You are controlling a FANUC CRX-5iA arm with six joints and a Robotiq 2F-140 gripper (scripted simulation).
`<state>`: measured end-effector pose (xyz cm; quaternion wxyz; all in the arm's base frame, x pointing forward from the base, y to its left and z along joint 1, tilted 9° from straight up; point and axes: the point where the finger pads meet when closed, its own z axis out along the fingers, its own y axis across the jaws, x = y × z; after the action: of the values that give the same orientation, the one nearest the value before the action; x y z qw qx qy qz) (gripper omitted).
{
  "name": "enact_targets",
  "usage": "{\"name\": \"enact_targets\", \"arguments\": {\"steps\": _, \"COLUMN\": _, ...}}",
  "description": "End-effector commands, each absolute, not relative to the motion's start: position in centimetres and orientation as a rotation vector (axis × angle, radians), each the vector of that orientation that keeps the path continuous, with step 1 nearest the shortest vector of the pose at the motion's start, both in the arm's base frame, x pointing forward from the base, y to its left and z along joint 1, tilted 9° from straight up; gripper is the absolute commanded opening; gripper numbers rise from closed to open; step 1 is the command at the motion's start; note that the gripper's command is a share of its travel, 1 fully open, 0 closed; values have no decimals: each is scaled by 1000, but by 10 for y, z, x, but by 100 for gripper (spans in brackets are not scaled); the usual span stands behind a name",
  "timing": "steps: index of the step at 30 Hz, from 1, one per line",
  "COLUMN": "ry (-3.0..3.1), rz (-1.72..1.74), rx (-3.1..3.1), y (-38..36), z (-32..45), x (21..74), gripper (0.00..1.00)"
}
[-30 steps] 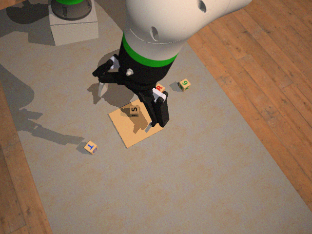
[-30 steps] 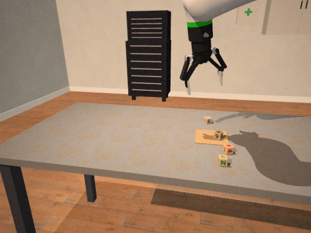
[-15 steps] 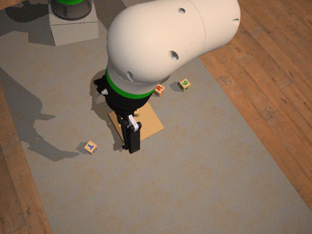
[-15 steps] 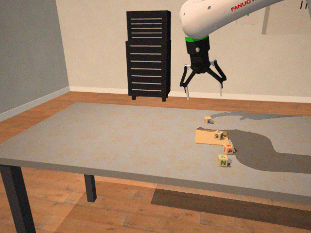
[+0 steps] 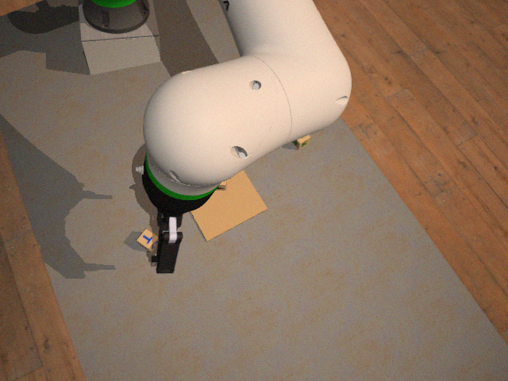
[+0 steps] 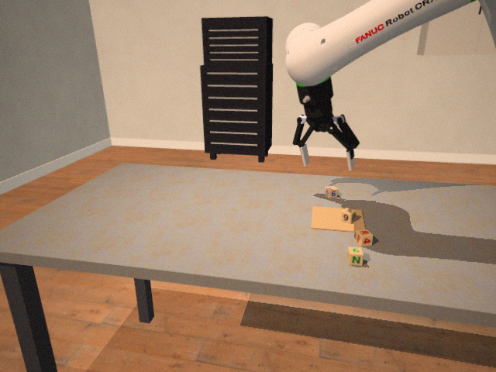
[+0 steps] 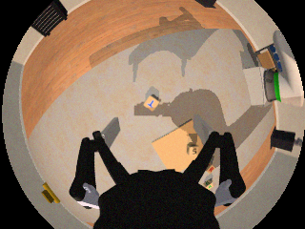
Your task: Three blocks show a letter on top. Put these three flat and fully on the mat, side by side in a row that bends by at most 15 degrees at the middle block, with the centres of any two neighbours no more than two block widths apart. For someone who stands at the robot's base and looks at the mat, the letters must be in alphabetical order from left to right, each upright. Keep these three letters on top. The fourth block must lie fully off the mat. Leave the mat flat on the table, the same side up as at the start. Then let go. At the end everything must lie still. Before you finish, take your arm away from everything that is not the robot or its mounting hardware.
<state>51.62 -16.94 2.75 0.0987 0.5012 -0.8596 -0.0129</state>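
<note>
Above the worktop (image 5: 307,266) (image 6: 180,211) (image 7: 71,129), toward the long edge farthest from the ext. view, I hold my gripper (image 5: 163,241) (image 6: 328,160) (image 7: 156,122) high w/ fingers spread and nothing between them. Prob. lining up on the T block (image 5: 145,239) (image 6: 331,192) (image 7: 152,102), which lies off the mat (image 5: 229,217) (image 6: 326,218) (image 7: 169,148) on that far-edge side, T up; wide fingers make sense b/c they must straddle it w/o a knock. The S block (image 5: 222,185) (image 6: 347,216) (image 7: 193,150) sits on the mat, prob. the middle of the row, tho' it may need a turn or shift to leave room for its neighbours. Toward the near long edge, just off the mat, is the red block (image 6: 364,238) (image 7: 211,168), R up as far as I can tell; my arm hides it in the top view. Nearer that edge is the green block (image 5: 302,141) (image 6: 355,256) (image 7: 209,183), N on its side and what looks like a 6 on top, so I'd leave it out as the no. 4. From the base, R belongs left, T right, hence T's far-edge side suits its slot.
</note>
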Motion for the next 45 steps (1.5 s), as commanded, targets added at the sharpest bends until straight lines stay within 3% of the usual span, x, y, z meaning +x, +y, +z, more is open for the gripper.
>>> {"name": "enact_targets", "arguments": {"steps": 1, "ry": -2626, "rz": -19, "rx": 1298, "y": -181, "z": 11, "x": 512, "gripper": 100}}
{"name": "enact_targets", "arguments": {"steps": 13, "ry": -2732, "rz": 5, "rx": 998, "y": -198, "z": -15, "x": 503, "gripper": 100}}
{"name": "enact_targets", "arguments": {"steps": 45, "ry": -2734, "rz": 6, "rx": 991, "y": -199, "z": -16, "x": 502, "gripper": 100}}
